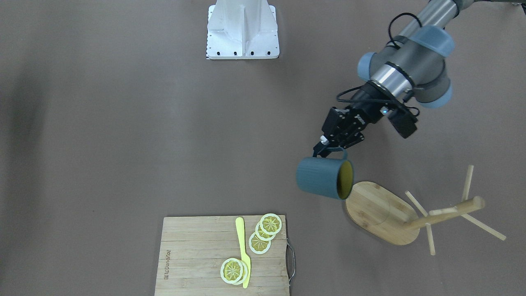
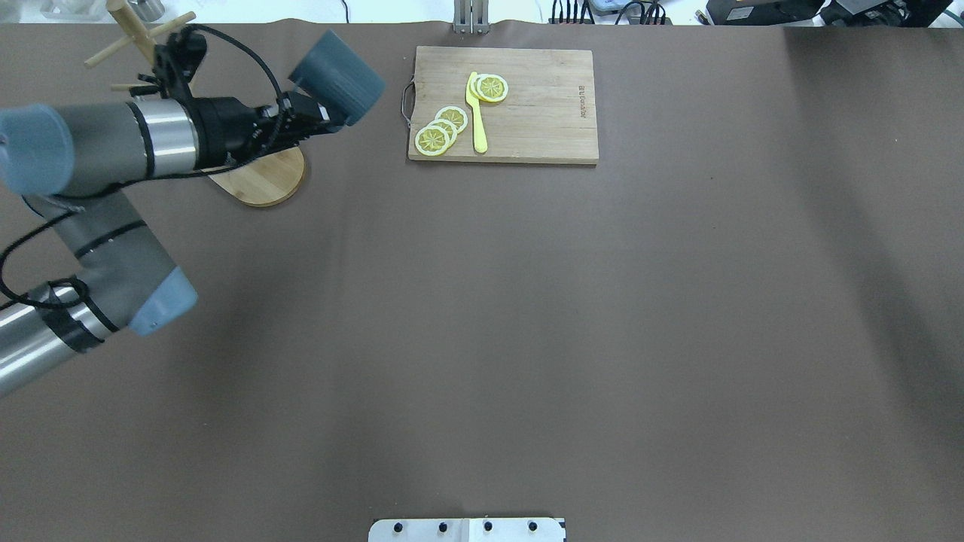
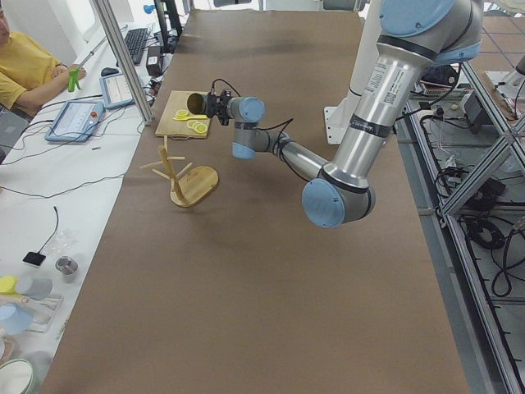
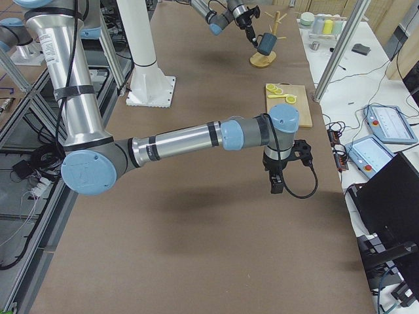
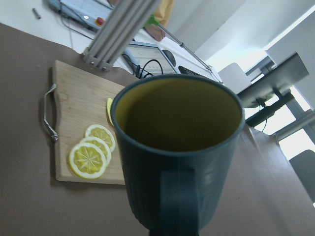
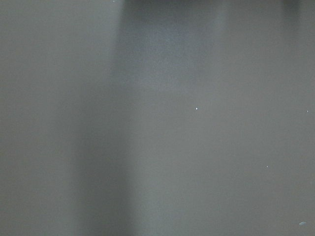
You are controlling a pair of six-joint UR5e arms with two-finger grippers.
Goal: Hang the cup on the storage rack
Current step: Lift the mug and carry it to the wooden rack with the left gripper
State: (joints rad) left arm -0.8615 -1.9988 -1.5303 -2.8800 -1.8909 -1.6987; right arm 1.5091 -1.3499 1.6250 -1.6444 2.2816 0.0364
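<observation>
1. The left gripper (image 1: 328, 151) is clamped on the handle (image 1: 344, 155) of the cup (image 1: 321, 178), which it holds above the table (image 1: 102, 144), tipped on its side
2. In the front-facing view the cup's yellow mouth faces 4 o'clock, where the storage rack (image 1: 382, 211) stands just beside it, pegs (image 1: 467, 183) farther out
3. To hang it well, I judge the handle loop should line up with one free peg and slide along that peg's axis; a skewed approach could knock the light rack
4. The left arm enters from 1 o'clock, wrist pointing toward 7 o'clock
5. The right gripper (image 4: 278, 180) hovers well apart; I cannot tell how its jaws stand
</observation>
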